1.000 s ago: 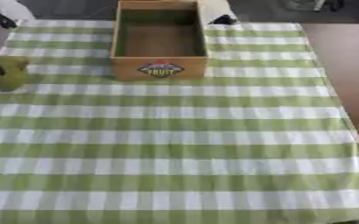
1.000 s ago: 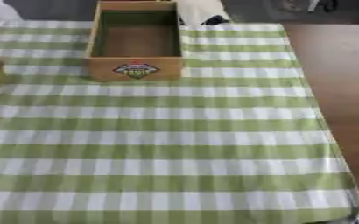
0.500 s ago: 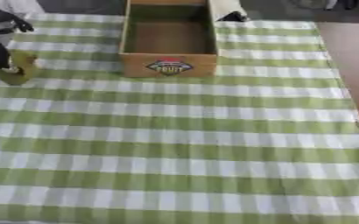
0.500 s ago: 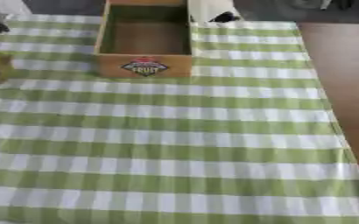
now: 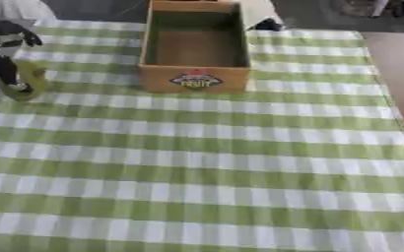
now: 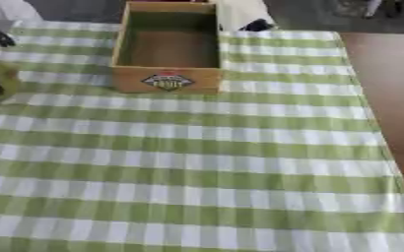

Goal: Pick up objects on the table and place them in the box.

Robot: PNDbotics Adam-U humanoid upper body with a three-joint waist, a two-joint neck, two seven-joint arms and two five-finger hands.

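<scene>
We see a yellow-green object [image 5: 29, 78] at the far left edge of the table, standing on the green-and-white checked cloth [image 5: 205, 162], well to the left of the box and level with its front wall. Its shape is blurred, so we can only call it a small, roundish, olive-coloured thing. Our left hand [image 5: 5, 47] comes in from the upper left corner and is at the object: a dark finger [image 5: 3, 69] runs down its left side and touches it, with the silver and black of the hand just above. Whether the fingers are curled round the object or merely laid against it, we cannot tell. The cardboard box [image 5: 195, 78] sits at the far middle of the table, open at the top, with nothing visible inside, and a fruit label on its near wall. Past its far right corner lies something black and white [image 5: 266, 23], too small to make out. To the right of the cloth, bare brown tabletop [image 6: 387, 74] shows.
</scene>
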